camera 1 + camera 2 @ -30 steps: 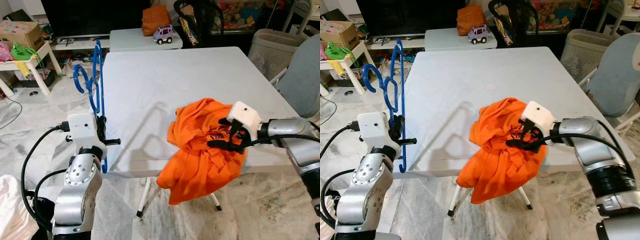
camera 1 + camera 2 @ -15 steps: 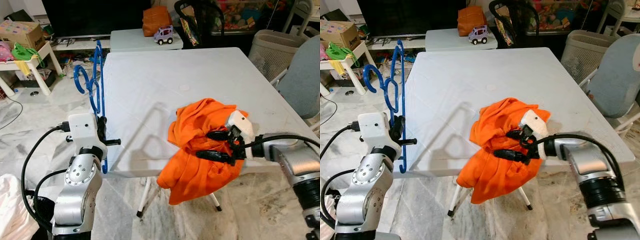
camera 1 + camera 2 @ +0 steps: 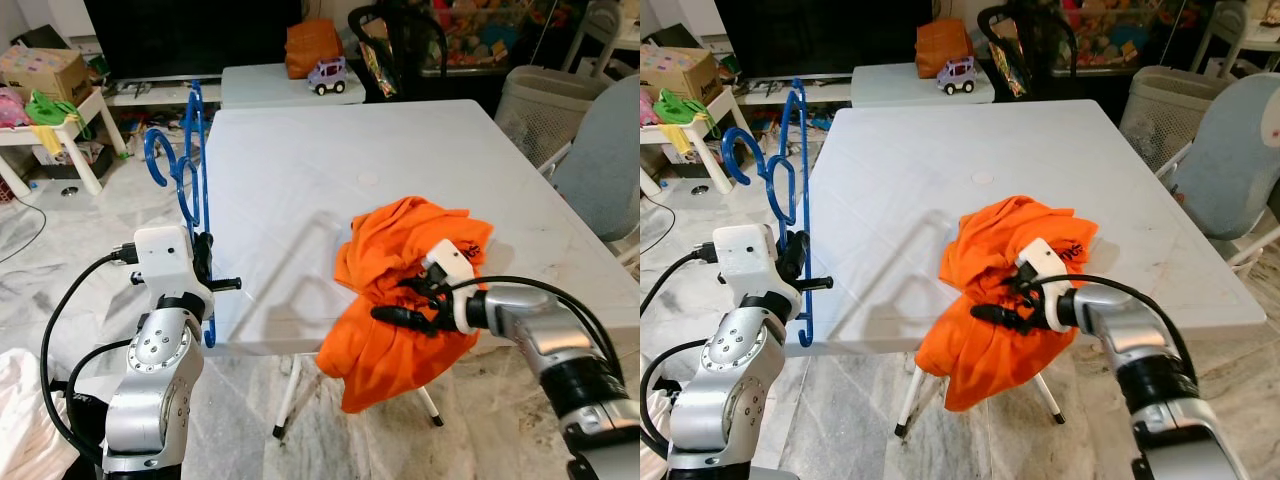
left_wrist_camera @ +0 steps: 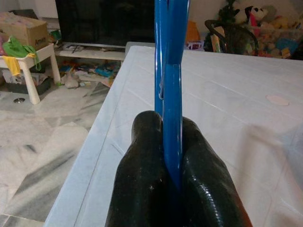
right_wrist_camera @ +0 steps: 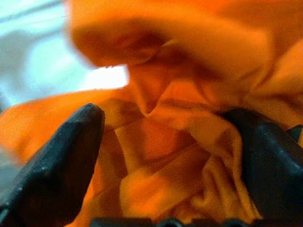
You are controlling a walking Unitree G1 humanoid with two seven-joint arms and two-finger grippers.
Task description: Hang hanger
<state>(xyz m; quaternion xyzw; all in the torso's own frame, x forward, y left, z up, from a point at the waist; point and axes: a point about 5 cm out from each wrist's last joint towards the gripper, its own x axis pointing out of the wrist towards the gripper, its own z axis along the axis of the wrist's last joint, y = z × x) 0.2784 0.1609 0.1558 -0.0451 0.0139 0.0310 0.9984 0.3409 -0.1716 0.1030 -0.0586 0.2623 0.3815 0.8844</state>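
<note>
A blue hanger (image 3: 190, 150) stands upright beside the left edge of the white table (image 3: 330, 150), hooks at the top. My left gripper (image 3: 205, 272) is shut on its lower bar, and the left wrist view has the blue hanger (image 4: 171, 71) pinched between both black fingers (image 4: 142, 142). A crumpled orange shirt (image 3: 400, 260) lies on the table's near right part and hangs over the front edge. My right gripper (image 3: 402, 300) is open and pushed into the folds at that edge. In the right wrist view, the orange shirt (image 5: 156, 142) bunches between the spread fingers (image 5: 61, 165).
A white laundry basket (image 3: 540, 95) and a grey chair (image 3: 605, 160) stand to the right of the table. Behind it is a low table with a toy car (image 3: 328, 70) and an orange bag (image 3: 312, 42). A small white side table (image 3: 50, 120) is at the far left.
My right gripper has slid left along the front edge, lower and deeper into the orange shirt, with its fingers spread. The left arm and the hanger have not moved.
</note>
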